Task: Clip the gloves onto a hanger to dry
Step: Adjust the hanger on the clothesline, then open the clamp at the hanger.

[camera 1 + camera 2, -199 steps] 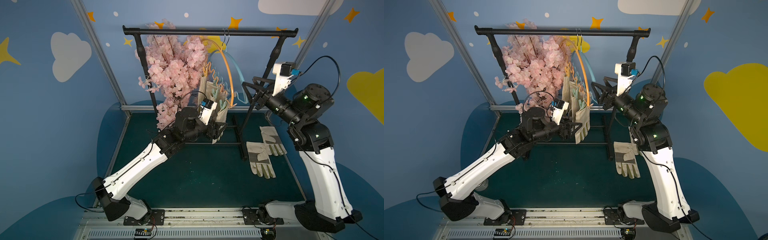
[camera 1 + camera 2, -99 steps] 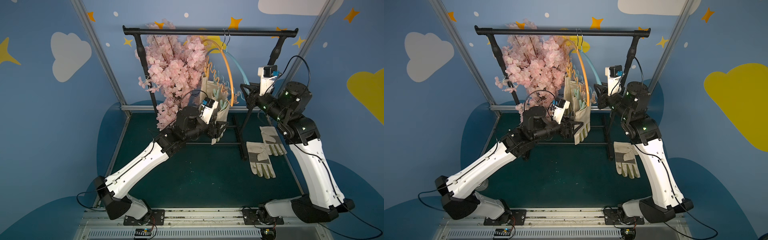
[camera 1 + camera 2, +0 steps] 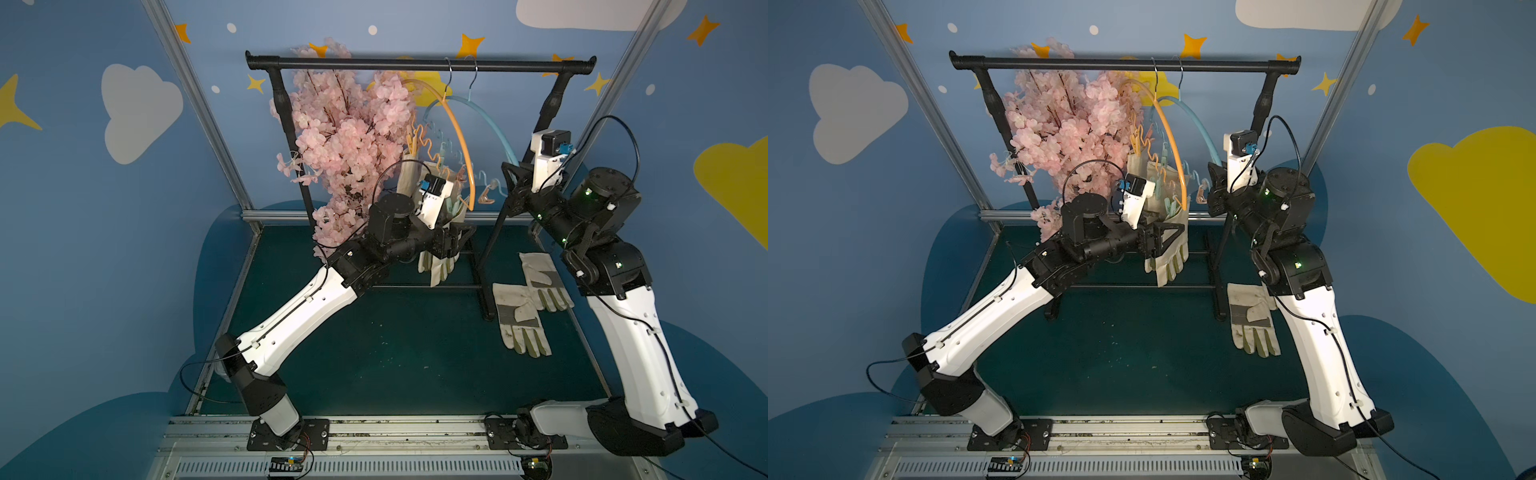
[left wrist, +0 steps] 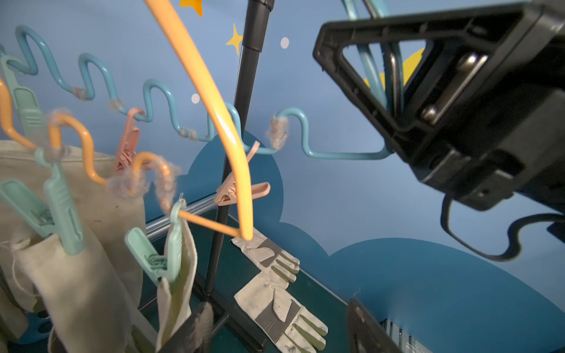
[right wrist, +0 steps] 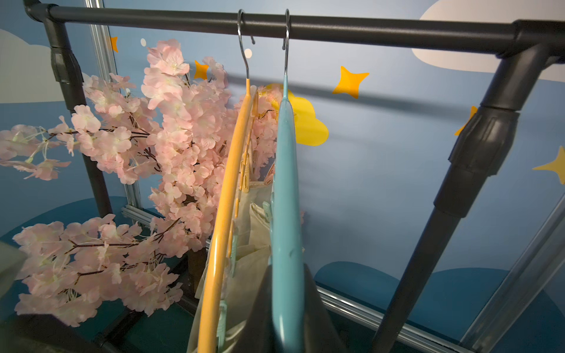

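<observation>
Several cream gloves (image 3: 436,262) (image 3: 1169,249) (image 4: 76,275) hang from mint clips (image 4: 61,207) on the orange hanger (image 3: 459,137) (image 3: 1169,133) (image 4: 226,122) (image 5: 226,198). My left gripper (image 3: 461,237) (image 3: 1167,241) (image 4: 279,330) stands open beside their lower part, with nothing between its fingers. My right gripper (image 3: 513,187) (image 3: 1214,187) (image 5: 287,305) is shut on the outer end of the blue hanger (image 3: 490,120) (image 3: 1200,124) (image 4: 165,88) (image 5: 286,183). Two gloves (image 3: 521,316) (image 3: 1252,320) (image 4: 281,311) lie flat on the mat to the right.
Both hangers hook over the black rail (image 3: 415,64) (image 5: 397,30) of the rack. A pink blossom branch (image 3: 349,137) (image 5: 153,152) crowds the rack's left half. Two pink clips (image 4: 128,137) hang unused on the blue hanger. The rack's right post (image 3: 494,232) stands between the hangers and the lying gloves.
My right gripper reached in to the blue hanger's end, shut on it and drew it slightly right. The left arm has moved a little up and to the right.
</observation>
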Robot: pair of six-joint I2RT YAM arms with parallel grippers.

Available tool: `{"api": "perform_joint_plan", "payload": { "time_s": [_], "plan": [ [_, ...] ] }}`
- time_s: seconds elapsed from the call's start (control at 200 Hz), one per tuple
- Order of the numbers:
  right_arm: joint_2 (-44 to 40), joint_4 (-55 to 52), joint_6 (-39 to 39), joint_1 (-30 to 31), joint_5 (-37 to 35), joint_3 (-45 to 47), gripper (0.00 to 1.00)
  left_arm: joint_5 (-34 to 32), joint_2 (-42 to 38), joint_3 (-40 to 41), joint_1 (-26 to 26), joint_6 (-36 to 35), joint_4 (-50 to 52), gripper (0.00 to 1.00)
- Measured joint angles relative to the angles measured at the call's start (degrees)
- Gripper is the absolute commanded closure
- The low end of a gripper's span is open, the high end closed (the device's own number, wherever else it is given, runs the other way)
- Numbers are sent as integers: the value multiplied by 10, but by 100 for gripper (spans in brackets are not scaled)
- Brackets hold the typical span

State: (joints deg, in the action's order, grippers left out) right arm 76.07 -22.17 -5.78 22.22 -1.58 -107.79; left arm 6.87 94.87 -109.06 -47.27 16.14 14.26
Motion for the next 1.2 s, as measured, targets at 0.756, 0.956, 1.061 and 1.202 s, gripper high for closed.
{"api": "perform_joint_plan", "payload": {
  "time_s": [0.756,0.956,1.061,1.202],
  "plan": [
    [-38,23,34,-80,48,50,92,-30,276,-371,-17,-60,79,29],
    [-38,25,38,-82,55,50,92,-41,291,-374,19,-71,106,30],
    [-38,26,39,-83,56,52,92,-47,280,-352,30,-79,100,30],
    [-40,29,40,-83,58,56,92,-56,273,-334,39,-89,90,30]
  ]
}}
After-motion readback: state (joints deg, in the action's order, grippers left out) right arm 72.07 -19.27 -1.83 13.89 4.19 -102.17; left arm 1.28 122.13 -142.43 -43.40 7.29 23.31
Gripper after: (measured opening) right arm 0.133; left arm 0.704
